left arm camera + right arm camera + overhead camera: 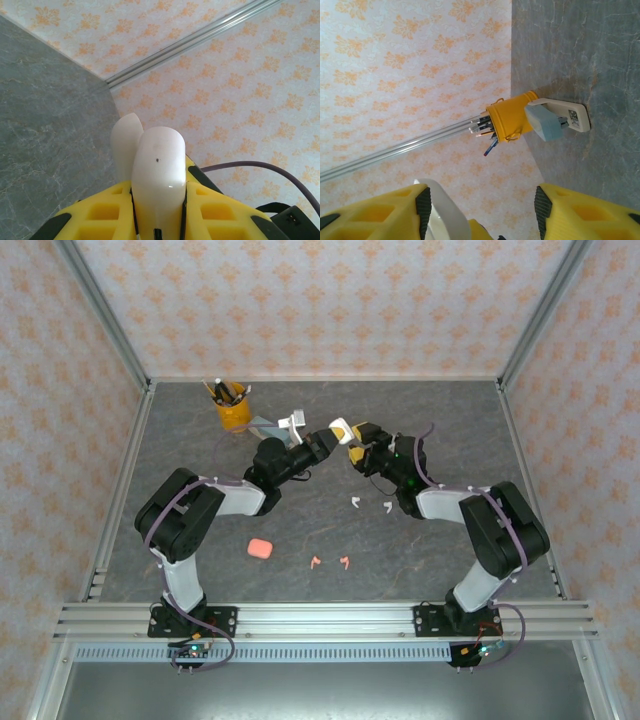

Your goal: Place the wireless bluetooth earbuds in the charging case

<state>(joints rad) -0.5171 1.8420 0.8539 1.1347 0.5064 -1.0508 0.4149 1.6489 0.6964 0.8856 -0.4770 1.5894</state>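
Observation:
My left gripper (325,440) (159,200) is shut on a white charging case (341,426) (157,165), held up above the middle of the table. The case's lid (125,140) stands ajar behind its body. My right gripper (352,452) (482,205) faces it from the right with jaws open; the case's white edge (447,210) lies against the inner side of its left finger, the other finger well apart. Two white earbuds (355,502) (387,506) lie on the table under the right arm. Two salmon-pink earbuds (315,561) (345,562) lie nearer the front.
A pink case (260,548) lies on the table front left. At the back stand a yellow pencil cup (232,407) (510,117) and a grey-and-white stapler (280,423) (555,117). Patterned walls close in the grey table (450,430) on three sides.

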